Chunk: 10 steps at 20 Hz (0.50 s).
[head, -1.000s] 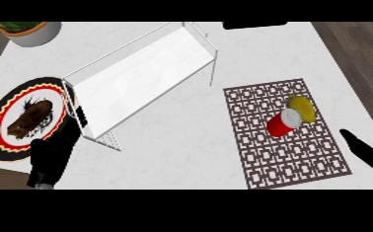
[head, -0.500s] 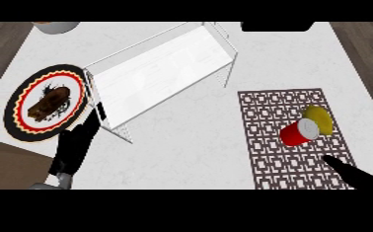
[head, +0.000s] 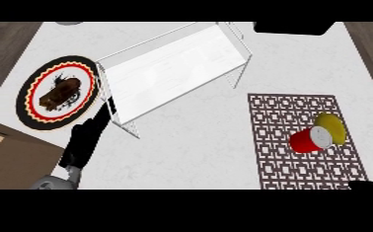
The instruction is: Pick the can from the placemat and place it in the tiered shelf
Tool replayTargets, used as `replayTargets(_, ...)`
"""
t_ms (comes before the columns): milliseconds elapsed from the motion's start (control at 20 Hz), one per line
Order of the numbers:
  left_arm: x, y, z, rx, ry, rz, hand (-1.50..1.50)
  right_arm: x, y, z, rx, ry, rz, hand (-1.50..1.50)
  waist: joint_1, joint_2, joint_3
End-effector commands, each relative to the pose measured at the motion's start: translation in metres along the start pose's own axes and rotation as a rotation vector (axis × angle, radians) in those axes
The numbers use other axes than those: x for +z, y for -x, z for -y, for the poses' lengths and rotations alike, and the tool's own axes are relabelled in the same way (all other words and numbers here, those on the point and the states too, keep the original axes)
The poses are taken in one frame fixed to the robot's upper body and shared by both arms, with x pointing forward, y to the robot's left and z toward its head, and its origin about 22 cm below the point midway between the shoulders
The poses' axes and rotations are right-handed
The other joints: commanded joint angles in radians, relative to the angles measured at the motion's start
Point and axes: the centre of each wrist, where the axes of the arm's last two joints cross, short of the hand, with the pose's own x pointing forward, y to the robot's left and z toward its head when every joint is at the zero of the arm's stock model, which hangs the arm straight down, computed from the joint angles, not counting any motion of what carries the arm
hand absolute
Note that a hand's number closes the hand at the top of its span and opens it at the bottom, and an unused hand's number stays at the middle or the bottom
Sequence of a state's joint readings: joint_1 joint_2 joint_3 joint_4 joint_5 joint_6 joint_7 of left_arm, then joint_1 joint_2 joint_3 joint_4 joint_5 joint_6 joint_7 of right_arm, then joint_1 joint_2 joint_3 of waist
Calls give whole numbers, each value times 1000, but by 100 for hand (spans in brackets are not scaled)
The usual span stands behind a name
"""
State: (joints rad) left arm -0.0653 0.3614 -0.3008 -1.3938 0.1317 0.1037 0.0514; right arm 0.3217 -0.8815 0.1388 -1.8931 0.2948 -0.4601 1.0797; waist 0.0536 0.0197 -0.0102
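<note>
Red can standing on the patterned placemat, both robot hands low in the view.

At lower left, the left robot hand (head: 86, 139) rises from the bottom edge with straight, relaxed black fingers holding nothing, their tips beside the round black plate with red-and-yellow rim (head: 29, 108), which carries a brown food piece (head: 59, 91). The white wire tiered shelf (head: 171, 73) runs diagonally across the pale marbled counter (head: 197, 152). The dark lattice-patterned placemat (head: 280, 152) lies at right. On it, the red cylindrical can (head: 312, 139) stands upright, pale end up, touching a yellow rounded object (head: 331, 126). Bare counter lies between shelf and placemat. Only a dark sliver of the right robot hand (head: 360, 185) shows; its fingers cannot be told.
</note>
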Motion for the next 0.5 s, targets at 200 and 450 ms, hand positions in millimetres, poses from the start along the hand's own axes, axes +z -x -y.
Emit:
replayTargets(200,-17,-5,5,0,22,2,0,7,-70,-12,132,-43,-172,-150,26,1,6)
replayTargets(450,-7,5,2,-6,28,-6,0,0,-82,-34,134,-144,-216,-150,7,-9,4)
